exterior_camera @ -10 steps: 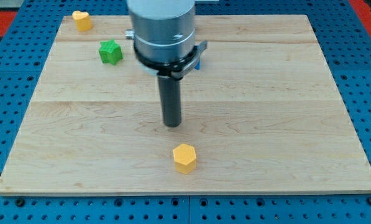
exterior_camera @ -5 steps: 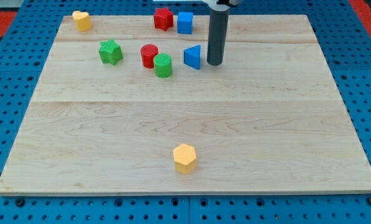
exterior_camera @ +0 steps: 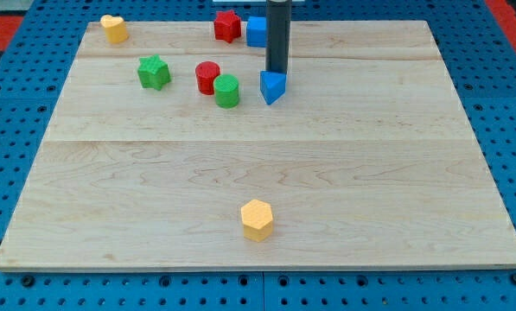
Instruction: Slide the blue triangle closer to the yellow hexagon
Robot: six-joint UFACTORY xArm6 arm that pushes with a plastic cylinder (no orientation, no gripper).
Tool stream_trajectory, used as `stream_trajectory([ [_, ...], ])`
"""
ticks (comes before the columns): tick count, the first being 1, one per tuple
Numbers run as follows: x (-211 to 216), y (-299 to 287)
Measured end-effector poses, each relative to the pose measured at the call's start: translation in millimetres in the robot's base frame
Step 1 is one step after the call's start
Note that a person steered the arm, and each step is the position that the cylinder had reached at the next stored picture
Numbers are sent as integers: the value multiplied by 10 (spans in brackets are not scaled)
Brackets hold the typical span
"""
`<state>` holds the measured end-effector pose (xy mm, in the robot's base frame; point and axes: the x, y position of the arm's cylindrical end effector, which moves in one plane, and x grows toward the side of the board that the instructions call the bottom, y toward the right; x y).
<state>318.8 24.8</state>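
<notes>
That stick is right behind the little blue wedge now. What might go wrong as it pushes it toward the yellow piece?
My tip sits at the top edge of the blue triangle, slightly right of its middle, so the wedge may turn and slip aside instead of running straight. The green cylinder stands close on its left and could get bumped. The yellow hexagon is far down the board, so small drifts add up.

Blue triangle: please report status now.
My tip at blue triangle, on its top side. Yellow hexagon far below. Path between looks free.
</notes>
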Motion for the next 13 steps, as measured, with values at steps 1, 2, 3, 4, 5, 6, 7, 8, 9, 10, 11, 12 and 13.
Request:
stream_trajectory([
  [1,102,-84],
  [2,236,-184],
  [3,382,-221],
  [4,510,-227],
  [5,681,-227],
  [6,866,-227],
  [7,1038,-227],
  [8,1212,-228],
  [9,1384,-228],
  [10,1569,-231],
  [11,1732,-232],
  [12,1826,-232],
  [13,1951,-240],
])
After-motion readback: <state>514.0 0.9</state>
